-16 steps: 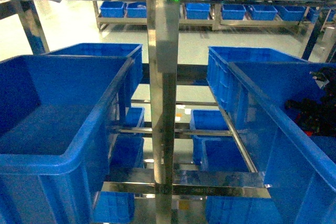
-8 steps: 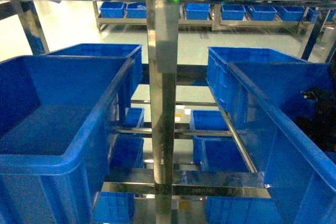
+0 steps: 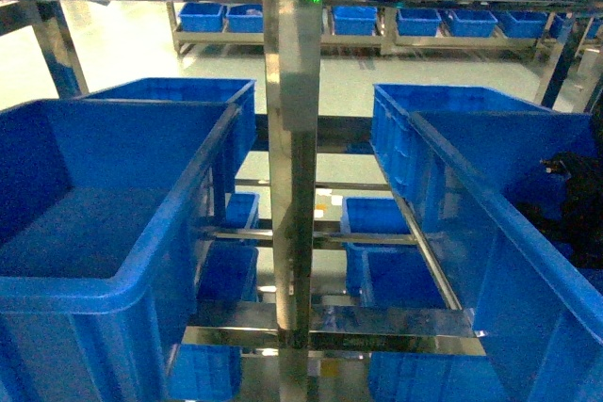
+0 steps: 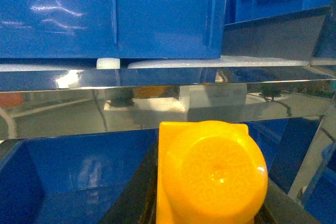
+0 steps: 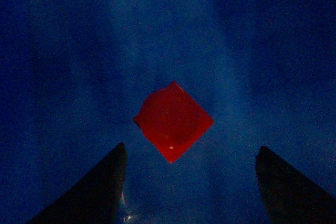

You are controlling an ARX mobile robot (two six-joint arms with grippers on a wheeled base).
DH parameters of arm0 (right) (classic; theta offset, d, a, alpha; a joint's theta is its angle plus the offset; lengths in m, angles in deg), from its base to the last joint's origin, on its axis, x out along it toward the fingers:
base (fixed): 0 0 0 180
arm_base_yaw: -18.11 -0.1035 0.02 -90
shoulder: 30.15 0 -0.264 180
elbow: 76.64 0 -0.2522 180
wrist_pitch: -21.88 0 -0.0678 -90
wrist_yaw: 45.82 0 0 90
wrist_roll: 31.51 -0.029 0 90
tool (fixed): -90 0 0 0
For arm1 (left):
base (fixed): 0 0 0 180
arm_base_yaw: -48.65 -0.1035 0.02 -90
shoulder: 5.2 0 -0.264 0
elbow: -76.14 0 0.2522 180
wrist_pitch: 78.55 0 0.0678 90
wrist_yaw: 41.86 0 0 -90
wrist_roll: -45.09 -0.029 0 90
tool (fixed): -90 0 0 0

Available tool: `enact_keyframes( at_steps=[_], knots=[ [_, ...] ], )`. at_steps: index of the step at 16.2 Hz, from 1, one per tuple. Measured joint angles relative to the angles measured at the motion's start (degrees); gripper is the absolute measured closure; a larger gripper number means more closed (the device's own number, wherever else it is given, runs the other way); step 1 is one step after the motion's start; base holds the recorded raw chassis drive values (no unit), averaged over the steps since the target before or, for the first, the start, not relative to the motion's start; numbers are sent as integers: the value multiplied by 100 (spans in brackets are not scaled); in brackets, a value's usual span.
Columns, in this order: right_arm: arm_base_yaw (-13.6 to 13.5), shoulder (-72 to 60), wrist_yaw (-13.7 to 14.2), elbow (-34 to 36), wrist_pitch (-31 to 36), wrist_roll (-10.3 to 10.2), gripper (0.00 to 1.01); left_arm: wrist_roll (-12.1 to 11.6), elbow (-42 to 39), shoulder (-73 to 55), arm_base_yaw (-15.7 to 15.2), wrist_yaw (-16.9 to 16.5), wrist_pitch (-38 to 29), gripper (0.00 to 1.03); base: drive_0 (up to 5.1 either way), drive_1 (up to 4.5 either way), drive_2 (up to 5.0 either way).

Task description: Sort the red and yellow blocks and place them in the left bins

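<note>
My left gripper is shut on the orange-yellow block, whose round stud faces the camera; dark fingers flank it. It hangs in front of a steel shelf rail, below a blue crate. The left gripper is out of the head view. The small red block lies on a dark blue crate floor. My right gripper stands open just short of it, not touching. In the head view the right arm reaches into the right-hand crate. The left bins stand at the left, the near one showing nothing inside.
A vertical steel post splits the rack down the middle. A second blue crate sits behind the near left one, and lower crates show beneath. A steel rail crosses the left wrist view.
In the head view the right arm sits lower inside the right crate than at first. The bins have not moved.
</note>
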Motion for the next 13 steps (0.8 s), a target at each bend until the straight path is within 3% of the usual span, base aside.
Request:
enact_keyframes(
  at_steps=[1, 3, 7, 9, 13],
  knots=[
    [-2, 2, -4, 28, 26, 0, 14, 0, 0, 0, 0, 0, 0, 76, 0, 0, 0],
    [-44, 50, -17, 146, 116, -7, 1, 0, 0, 0, 0, 0, 0, 76, 0, 0, 0],
    [-332, 876, -225, 881, 570, -22, 3, 0, 0, 0, 0, 0, 0, 76, 0, 0, 0],
    [-472, 1432, -251, 1412, 929, -136, 3, 0, 0, 0, -4, 11, 0, 76, 0, 0, 0],
    [-623, 1856, -70, 1961, 1283, -197, 3, 0, 0, 0, 0, -13, -4, 76, 0, 0, 0]
  ],
)
